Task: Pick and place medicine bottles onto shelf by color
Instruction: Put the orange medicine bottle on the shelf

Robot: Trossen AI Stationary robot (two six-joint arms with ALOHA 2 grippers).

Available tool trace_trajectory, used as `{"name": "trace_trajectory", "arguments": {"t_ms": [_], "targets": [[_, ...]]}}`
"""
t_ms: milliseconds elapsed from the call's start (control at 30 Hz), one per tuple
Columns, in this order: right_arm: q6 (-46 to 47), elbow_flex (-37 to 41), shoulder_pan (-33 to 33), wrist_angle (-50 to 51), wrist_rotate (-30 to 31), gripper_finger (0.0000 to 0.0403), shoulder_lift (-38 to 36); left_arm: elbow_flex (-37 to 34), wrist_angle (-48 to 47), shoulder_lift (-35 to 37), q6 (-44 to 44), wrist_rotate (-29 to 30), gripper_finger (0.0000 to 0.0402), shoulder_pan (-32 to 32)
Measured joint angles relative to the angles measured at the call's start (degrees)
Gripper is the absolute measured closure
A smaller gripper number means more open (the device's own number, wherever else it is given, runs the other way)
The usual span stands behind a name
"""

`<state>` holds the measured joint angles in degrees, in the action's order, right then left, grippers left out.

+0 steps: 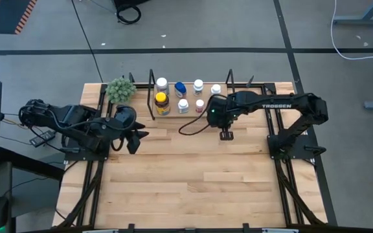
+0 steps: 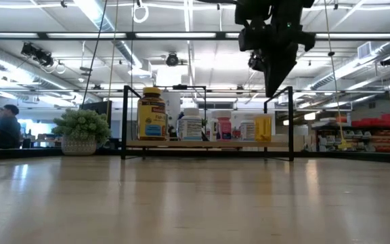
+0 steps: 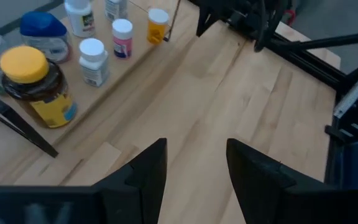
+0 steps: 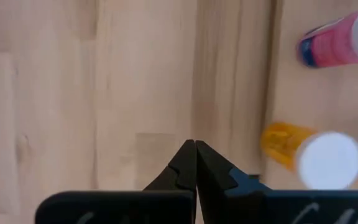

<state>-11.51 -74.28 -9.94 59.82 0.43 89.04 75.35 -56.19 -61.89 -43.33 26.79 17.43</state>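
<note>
We held our right gripper (image 1: 226, 135) above the table near its far side, arm bent in from the right edge, fingers (image 4: 185, 163) pressed together and empty. Our left gripper (image 1: 135, 139) waited by the left edge, fingers (image 3: 145, 171) spread apart.

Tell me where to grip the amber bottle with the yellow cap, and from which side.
Probably best by the yellow cap or the neck just under it, coming from above or from the open table side. The amber bottle stands upright at the shelf's front edge, with other bottles behind and beside it. The cap is narrower than the wide body.
</note>
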Motion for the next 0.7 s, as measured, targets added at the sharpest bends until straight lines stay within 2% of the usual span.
{"name": "trace_trajectory", "arguments": {"t_ms": [233, 700], "targets": [[-7.8, 0.0, -3.6, -0.2, 1.0, 0.0398, -0.2, 0.0, -0.1, 0.0, 0.0, 2.9, 0.023, 0.0], [-15.2, 0.0, -9.7, -0.6, 1.8, 0.0398, 0.8, 0.0, -0.1, 0.0, -1.5, 6.5, 0.023, 0.0]]}}
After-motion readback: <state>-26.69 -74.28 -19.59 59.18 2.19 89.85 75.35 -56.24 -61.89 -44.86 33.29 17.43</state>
